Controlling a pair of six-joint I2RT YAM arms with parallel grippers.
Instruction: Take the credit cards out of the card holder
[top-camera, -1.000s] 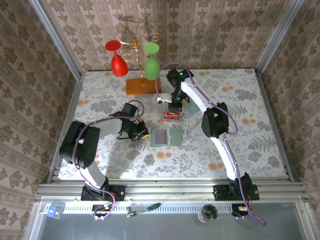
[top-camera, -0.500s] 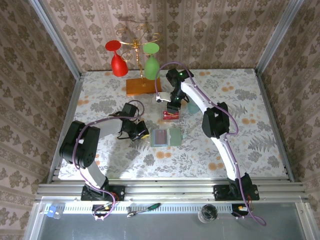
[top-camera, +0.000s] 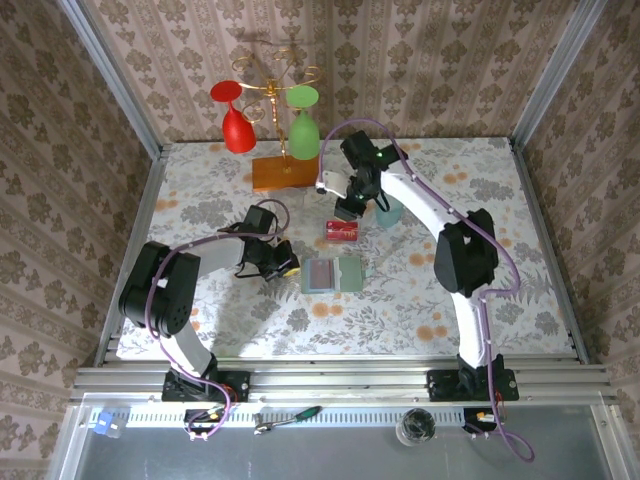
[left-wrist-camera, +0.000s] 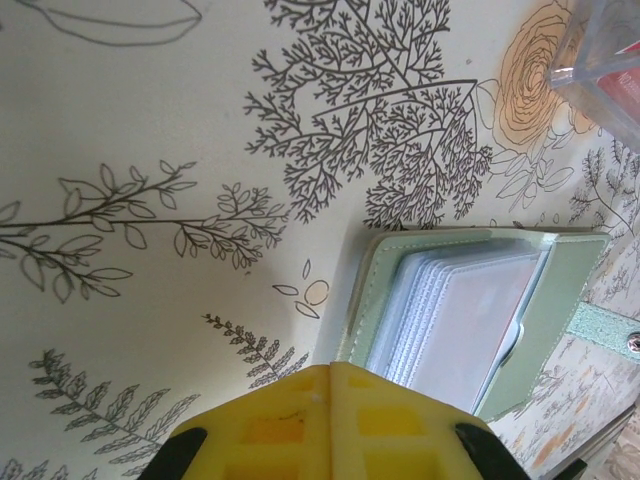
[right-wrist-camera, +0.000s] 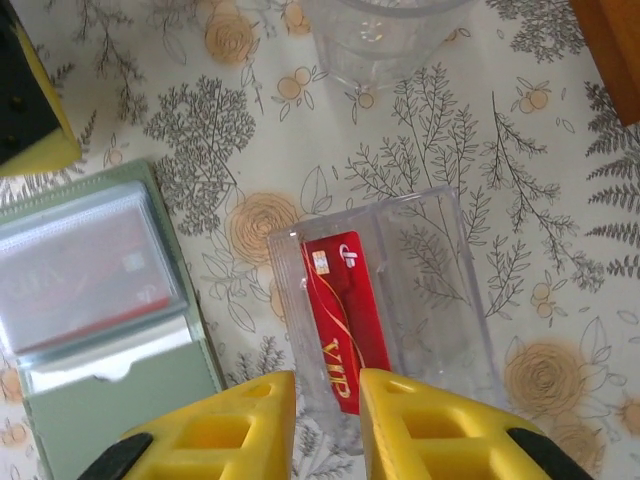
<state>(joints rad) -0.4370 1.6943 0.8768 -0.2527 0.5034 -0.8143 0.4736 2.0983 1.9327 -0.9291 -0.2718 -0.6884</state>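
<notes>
1. Credit card (right-wrist-camera: 340, 318), red, gold "VIP" lettering. It lies flat inside the clear plastic box (right-wrist-camera: 440, 270), out of the holder.

2. Second card (right-wrist-camera: 90, 262), reddish, blurred behind a frosted sleeve of the card holder (right-wrist-camera: 110, 400). No other cards can be made out.

3. Card holder, open flat on the table (top-camera: 200, 190), pale green inside, with the sleeves stacked on one panel. The box sits just beyond it, apart from it.

4. My right gripper (right-wrist-camera: 325, 400), yellow fingers (right-wrist-camera: 420, 420) parted a little, nothing between them. It hangs over the far side of the box, above the red card.

5. My left gripper (left-wrist-camera: 330, 420), fingers closed together. The tips are just beside the holder's edge, and I cannot tell whether they touch it.

6. Clear cup (right-wrist-camera: 385, 35), upright past the box.

7. Orange-brown wooden slab (top-camera: 283, 172) at the far side of the table. It carries a gold rack with a red glass (top-camera: 236, 122) and a green glass (top-camera: 303, 125).
</notes>
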